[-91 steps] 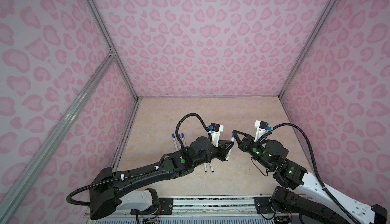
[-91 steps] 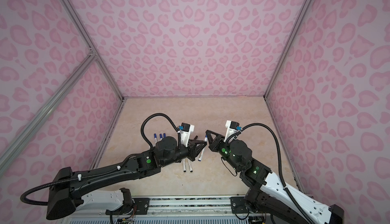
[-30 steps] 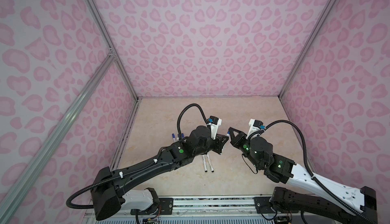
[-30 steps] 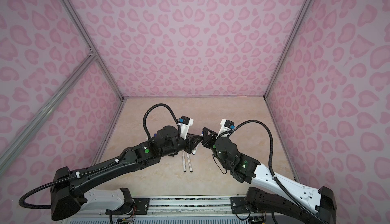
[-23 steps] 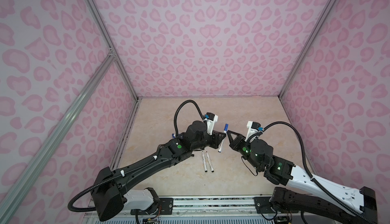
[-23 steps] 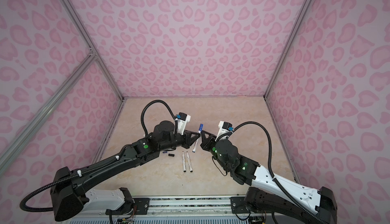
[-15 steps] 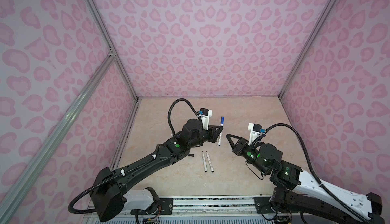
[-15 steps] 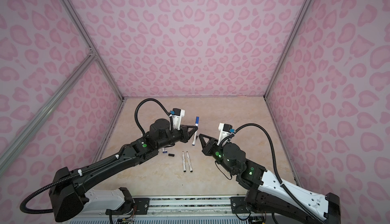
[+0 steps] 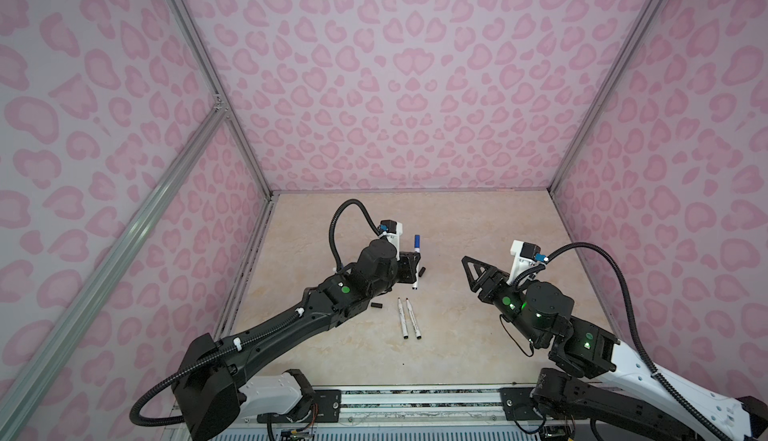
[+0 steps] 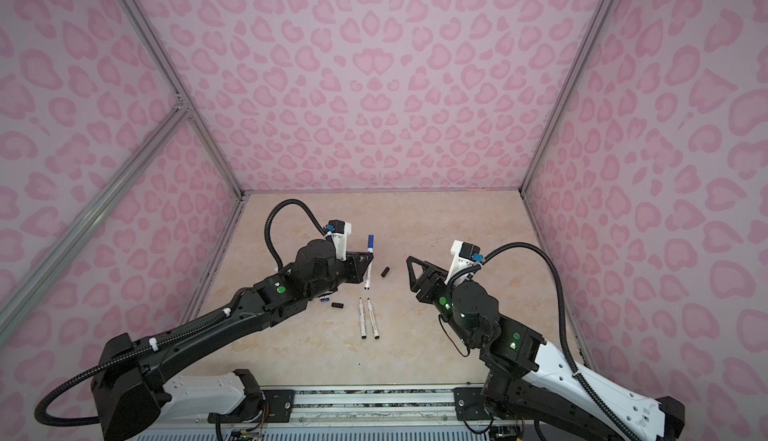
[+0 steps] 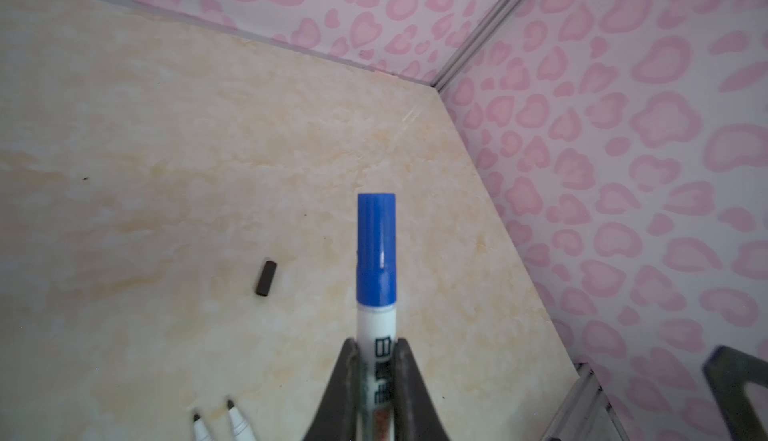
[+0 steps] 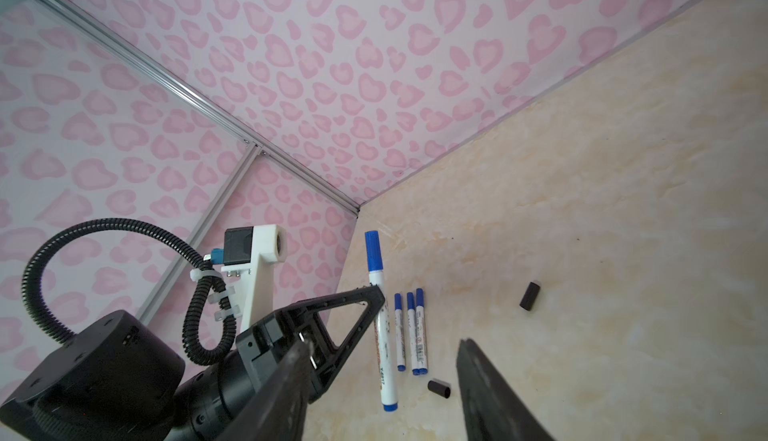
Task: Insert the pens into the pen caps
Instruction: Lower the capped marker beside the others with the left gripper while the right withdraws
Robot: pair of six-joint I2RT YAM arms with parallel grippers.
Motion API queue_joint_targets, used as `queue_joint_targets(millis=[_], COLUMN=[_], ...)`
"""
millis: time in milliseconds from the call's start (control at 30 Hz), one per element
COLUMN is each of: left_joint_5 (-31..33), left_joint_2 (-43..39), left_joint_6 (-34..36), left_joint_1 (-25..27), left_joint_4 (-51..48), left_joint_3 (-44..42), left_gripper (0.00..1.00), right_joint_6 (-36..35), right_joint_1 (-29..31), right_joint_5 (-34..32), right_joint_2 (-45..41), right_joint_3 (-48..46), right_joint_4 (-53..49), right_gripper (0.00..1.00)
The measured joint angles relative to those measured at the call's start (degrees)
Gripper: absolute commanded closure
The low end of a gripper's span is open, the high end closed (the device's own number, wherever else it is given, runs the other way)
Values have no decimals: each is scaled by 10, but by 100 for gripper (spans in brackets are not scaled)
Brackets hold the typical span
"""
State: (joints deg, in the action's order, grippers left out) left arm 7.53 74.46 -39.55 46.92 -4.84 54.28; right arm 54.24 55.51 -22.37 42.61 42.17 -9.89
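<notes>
The left pincer point(image 11: 376, 345) clamps a slim white pen point(image 11: 376, 322) wearing a glossy blue cap point(image 11: 376, 247); the right pincer point(image 12: 385, 341) gapes empty.

Pink heart-spotted walls point(image 9: 395, 85), beige marbled floor point(image 9: 457, 231), aluminium frame struts point(image 9: 201, 60).

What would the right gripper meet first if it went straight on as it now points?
Probably the white-barrelled, blue-capped pen shut in the left gripper, seen between the open jaws of the right gripper; depth is unclear.
</notes>
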Motion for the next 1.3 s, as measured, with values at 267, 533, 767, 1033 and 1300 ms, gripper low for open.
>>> queue_joint_targets(millis=[267, 533, 767, 1033, 1300], left_joint_5=[50, 87, 116, 120, 138], left_joint_2=[120, 207, 256, 305, 316], left_joint_6=[-33, -50, -54, -45, -37], left_joint_1=[-50, -57, -77, -105, -113], left_joint_4=[-87, -128, -148, -154, -161], left_joint_3=[25, 54, 67, 93, 96], left_gripper=[97, 97, 97, 97, 97], right_joint_6=[8, 17, 15, 10, 6], right_joint_1=[-19, -24, -35, -41, -41], right_joint_5=[-3, 0, 11, 31, 42], right_joint_2=[53, 63, 76, 98, 116], right_joint_3=[-20, -51, -59, -60, -59], right_joint_4=[-76, -88, -82, -75, -60], right_gripper=[44, 46, 47, 48, 48])
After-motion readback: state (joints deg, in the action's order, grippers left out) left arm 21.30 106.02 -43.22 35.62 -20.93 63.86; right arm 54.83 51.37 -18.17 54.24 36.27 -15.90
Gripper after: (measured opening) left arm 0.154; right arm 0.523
